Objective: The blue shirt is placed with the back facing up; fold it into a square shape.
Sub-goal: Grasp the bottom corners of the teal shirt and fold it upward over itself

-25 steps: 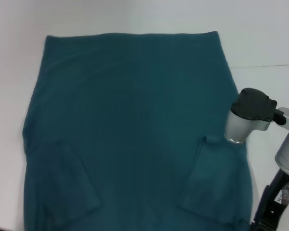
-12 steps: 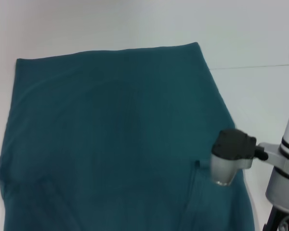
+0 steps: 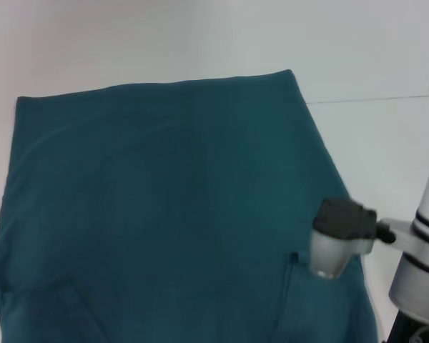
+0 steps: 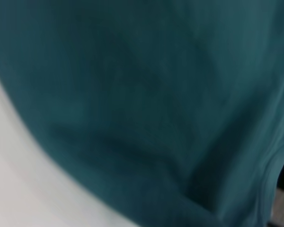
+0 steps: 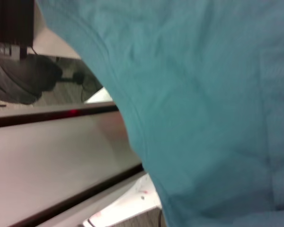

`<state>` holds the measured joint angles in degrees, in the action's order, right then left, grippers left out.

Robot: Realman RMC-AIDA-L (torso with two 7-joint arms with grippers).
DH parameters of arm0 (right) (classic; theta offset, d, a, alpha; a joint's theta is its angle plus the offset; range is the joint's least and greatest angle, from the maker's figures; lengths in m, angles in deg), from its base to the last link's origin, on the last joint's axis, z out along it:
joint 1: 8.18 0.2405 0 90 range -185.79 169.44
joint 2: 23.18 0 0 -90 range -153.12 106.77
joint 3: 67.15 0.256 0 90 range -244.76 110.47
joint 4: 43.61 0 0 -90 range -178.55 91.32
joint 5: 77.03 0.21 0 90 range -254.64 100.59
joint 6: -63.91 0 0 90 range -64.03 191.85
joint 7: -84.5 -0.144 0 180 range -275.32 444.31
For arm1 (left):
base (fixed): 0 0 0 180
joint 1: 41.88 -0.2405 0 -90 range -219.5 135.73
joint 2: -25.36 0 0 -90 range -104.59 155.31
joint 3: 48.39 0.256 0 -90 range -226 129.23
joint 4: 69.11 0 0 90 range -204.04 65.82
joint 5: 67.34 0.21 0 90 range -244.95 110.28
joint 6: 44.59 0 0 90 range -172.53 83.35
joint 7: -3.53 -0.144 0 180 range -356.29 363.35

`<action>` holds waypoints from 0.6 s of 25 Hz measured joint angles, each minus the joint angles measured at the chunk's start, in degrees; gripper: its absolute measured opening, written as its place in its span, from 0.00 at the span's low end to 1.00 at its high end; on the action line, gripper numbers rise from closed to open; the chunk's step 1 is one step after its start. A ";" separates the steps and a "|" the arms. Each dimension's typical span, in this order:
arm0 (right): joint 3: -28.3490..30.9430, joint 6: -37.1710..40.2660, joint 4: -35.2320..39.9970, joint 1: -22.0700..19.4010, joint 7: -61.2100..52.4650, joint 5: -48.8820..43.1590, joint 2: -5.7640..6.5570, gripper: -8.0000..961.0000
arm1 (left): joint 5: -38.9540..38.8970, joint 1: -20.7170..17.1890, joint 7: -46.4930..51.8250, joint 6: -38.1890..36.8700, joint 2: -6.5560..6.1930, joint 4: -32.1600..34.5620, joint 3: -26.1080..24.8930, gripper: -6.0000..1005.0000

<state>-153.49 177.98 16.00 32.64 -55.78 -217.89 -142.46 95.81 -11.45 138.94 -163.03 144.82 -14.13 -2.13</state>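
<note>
Head view showed us the blue shirt (image 3: 164,207) spread flat on the white bench (image 3: 372,50), its long axis running away from the robot. Our right gripper (image 3: 327,266) sat at the shirt's right edge, by the folded-in sleeve, so nearly all the cloth lay to the jaws' left. Those jaws were clenched. The left gripper was not visible there; its wrist camera saw only cloth and white bench close up.

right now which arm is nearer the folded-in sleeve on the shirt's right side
Right. The right arm hangs over the blue shirt right beside that folded-in sleeve. The left arm is out of the head view.
</note>
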 joint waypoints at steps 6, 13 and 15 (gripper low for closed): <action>11.75 -0.27 2.65 -0.02 6.74 -0.07 1.02 0.07 | -3.22 3.96 -1.32 0.79 -1.52 0.55 -7.62 0.05; 24.50 -3.65 9.26 0.67 8.55 -0.92 1.68 0.07 | -4.67 8.69 -0.81 4.95 -2.62 3.53 -10.52 0.06; 26.95 -5.92 10.34 0.78 7.29 -1.97 1.88 0.07 | -4.72 9.97 -0.71 6.35 -2.82 5.30 -10.78 0.06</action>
<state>-126.54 172.06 26.34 33.42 -48.49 -219.86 -140.58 91.09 -1.48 138.23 -156.67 142.00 -8.83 -12.91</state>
